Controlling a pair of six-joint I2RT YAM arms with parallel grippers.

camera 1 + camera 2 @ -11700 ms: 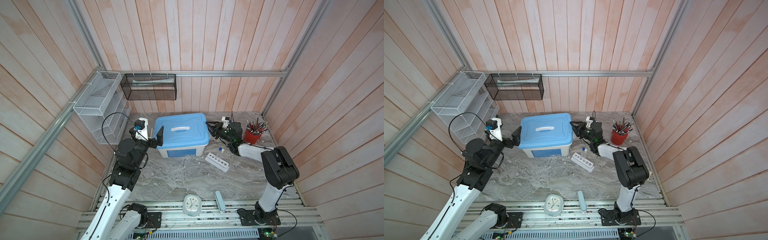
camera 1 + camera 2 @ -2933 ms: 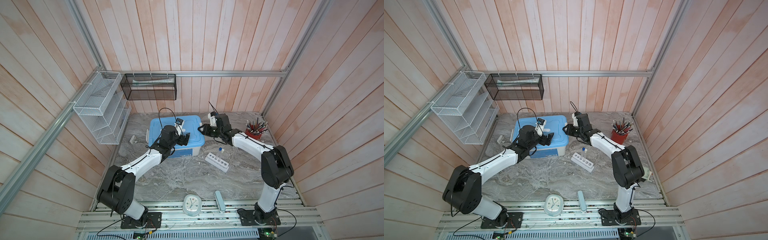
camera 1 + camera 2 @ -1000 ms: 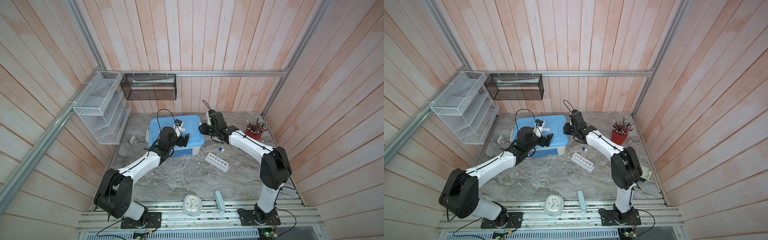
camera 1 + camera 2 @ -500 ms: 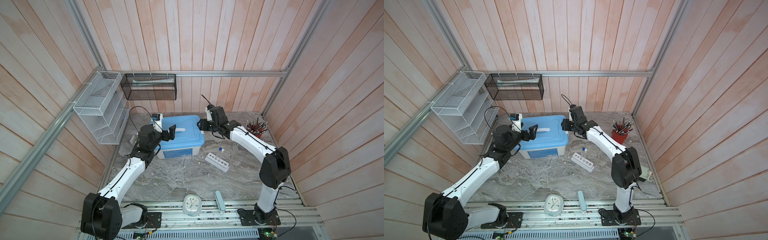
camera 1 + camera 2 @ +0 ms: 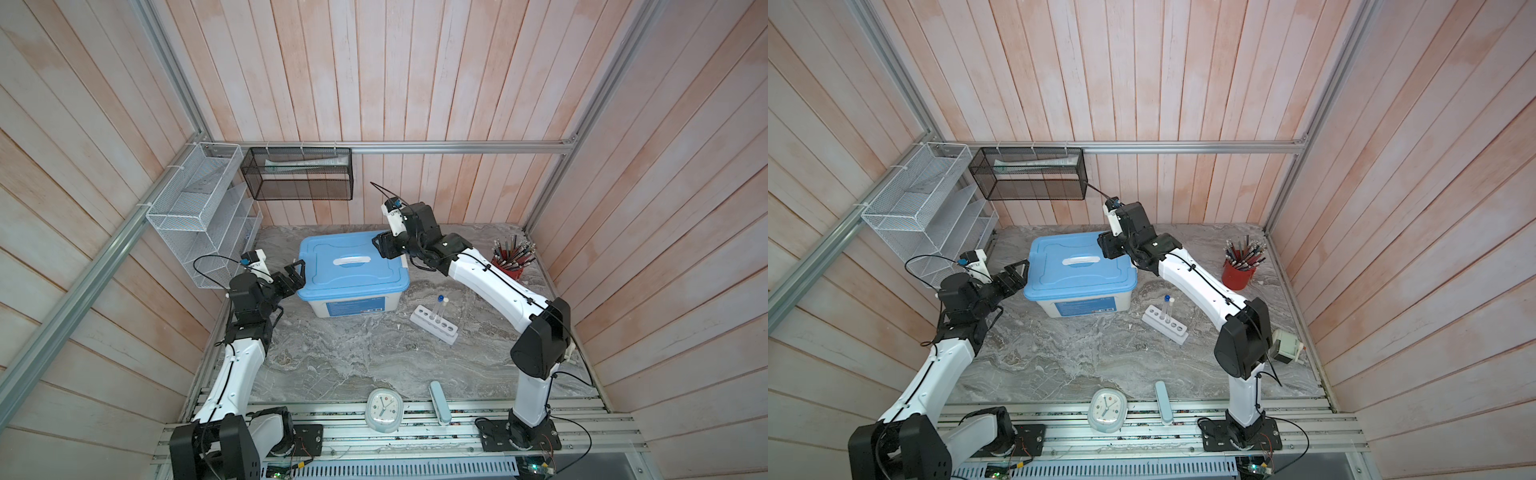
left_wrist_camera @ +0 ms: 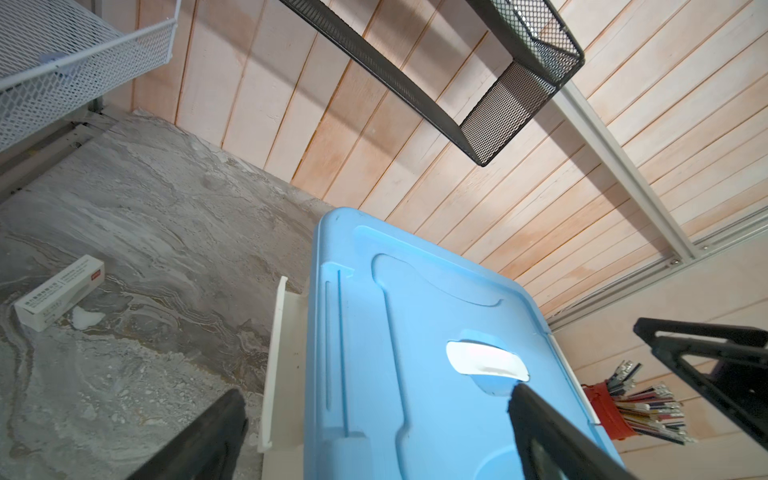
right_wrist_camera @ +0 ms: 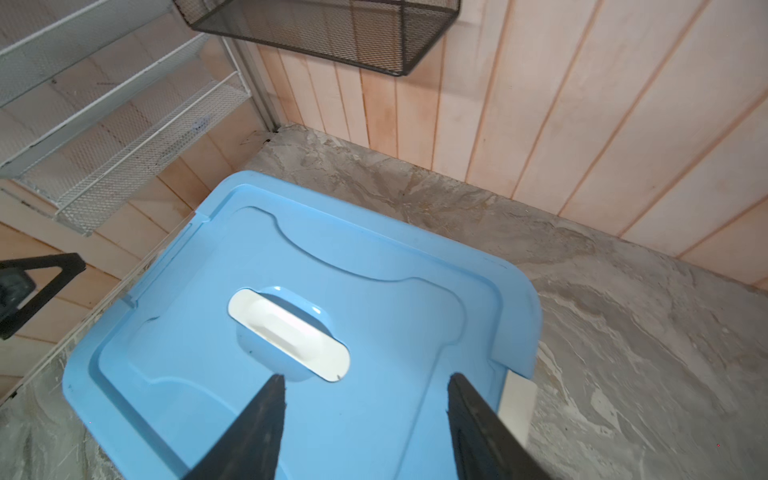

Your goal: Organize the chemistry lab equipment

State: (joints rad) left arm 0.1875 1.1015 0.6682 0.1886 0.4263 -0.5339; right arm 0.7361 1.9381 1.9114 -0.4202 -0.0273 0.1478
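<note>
We see the gray marble table [image 5: 332, 365] first, the biggest thing here. On its far side sits a big box [image 5: 353, 303] with a blue lid [image 5: 1075, 274] (the lid is on, with a white handle on top).

The left gripper [image 5: 296, 272] hangs at the left end of the box. In its wrist view the left gripper [image 6: 374, 392] has its fingers spread very wide. One finger is over the lid and one is over the table beside the box. Nothing is between them, and we cannot tell if they touch the box.

The right gripper [image 5: 380, 245] hangs over the far right corner of the lid. In its wrist view the right gripper [image 7: 365, 378] has its fingers apart too, and it holds nothing. The blue lid shows under it.

The white rack [image 5: 434, 324] lies on the table, near and to the right of the box. It is well apart from both grippers. Two thin tubes stand up in its holes, side by side. They are the tube with a blue cap [image 5: 438, 306] and the tube with a white cap [image 5: 445, 307].

A red cup [image 5: 509, 269] full of pens stands at the far right. A round clock [image 5: 384, 409] lies at the near edge.
</note>
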